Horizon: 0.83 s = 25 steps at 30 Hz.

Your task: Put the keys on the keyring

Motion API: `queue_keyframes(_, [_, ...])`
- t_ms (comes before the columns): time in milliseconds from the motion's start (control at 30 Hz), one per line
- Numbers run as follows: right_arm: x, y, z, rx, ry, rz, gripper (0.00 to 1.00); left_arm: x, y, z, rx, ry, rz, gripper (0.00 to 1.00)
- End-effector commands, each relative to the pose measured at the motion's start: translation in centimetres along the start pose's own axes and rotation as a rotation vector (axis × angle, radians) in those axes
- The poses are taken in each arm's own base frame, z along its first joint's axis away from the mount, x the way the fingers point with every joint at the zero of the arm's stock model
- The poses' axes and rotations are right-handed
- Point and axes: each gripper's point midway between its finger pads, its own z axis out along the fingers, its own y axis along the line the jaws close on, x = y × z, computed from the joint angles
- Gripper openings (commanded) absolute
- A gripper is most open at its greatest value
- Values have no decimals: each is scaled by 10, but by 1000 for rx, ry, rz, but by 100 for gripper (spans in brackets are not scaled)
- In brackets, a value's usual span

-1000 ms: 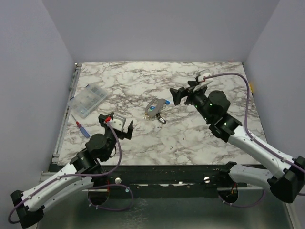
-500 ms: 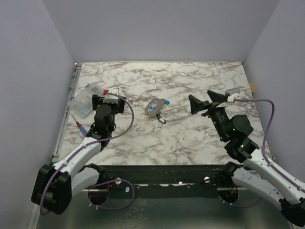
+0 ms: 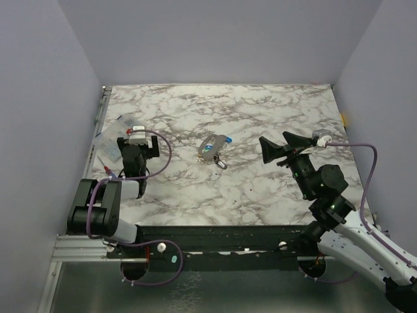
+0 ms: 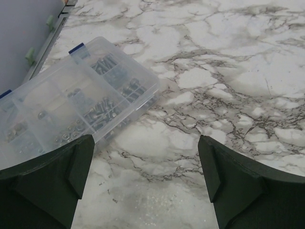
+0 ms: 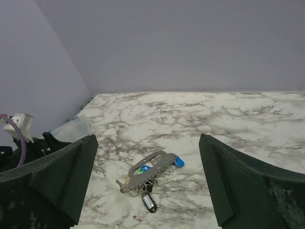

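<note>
Your left gripper and right gripper: both spread wide, grasping nothing. Keys bunched mid-table, at 9 o'clock from the right gripper. Clear box at 10 o'clock from the left gripper.

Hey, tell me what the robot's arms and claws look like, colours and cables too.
Both arms are black at the joints with pale silvery-white links. The left claw and right claw each have two dark, matte, wedge-shaped fingers. A purple cable loops along each arm to a small white connector by the wrist; the left one carries a red mark.
</note>
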Motion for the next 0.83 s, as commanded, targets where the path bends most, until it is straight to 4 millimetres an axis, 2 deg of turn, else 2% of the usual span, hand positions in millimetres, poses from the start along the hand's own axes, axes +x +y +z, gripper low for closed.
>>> queue_keyframes(0, [6, 6, -2, -32, 20, 18, 100, -37, -14, 11, 81, -132, -85, 96])
queue_keyframes(67, [6, 7, -2, -32, 31, 22, 100, -31, -4, 8, 26, -100, -96, 97])
queue_keyframes(100, [4, 7, -2, -34, 31, 22, 100, -23, 0, 5, 0, -74, -105, 97])
queue_keyframes(167, [4, 9, -3, -42, 35, 28, 100, 4, 3, 2, -32, -10, -101, 97])
queue_keyframes(200, [5, 11, -3, -49, 36, 32, 100, 8, 4, 1, -61, 3, -69, 97])
queue_keyframes(300, [7, 15, -3, -70, 46, 53, 100, -1, -3, -2, -33, -96, -89, 99])
queue_keyframes(367, [11, 17, -4, -82, 58, 62, 100, 16, -23, -1, 76, -84, -20, 99])
queue_keyframes(400, [13, 18, -4, -84, 63, 66, 100, 14, -23, -1, 82, -116, -27, 99])
queue_keyframes(467, [16, 20, -5, -95, 71, 70, 100, 21, -10, 4, 47, -69, -84, 99])
queue_keyframes(667, [12, 36, -6, -190, 46, 72, 100, 20, -8, 4, 36, -80, -98, 99])
queue_keyframes(800, [10, 31, -2, -148, 54, 97, 100, 19, -9, 3, 33, -82, -95, 99])
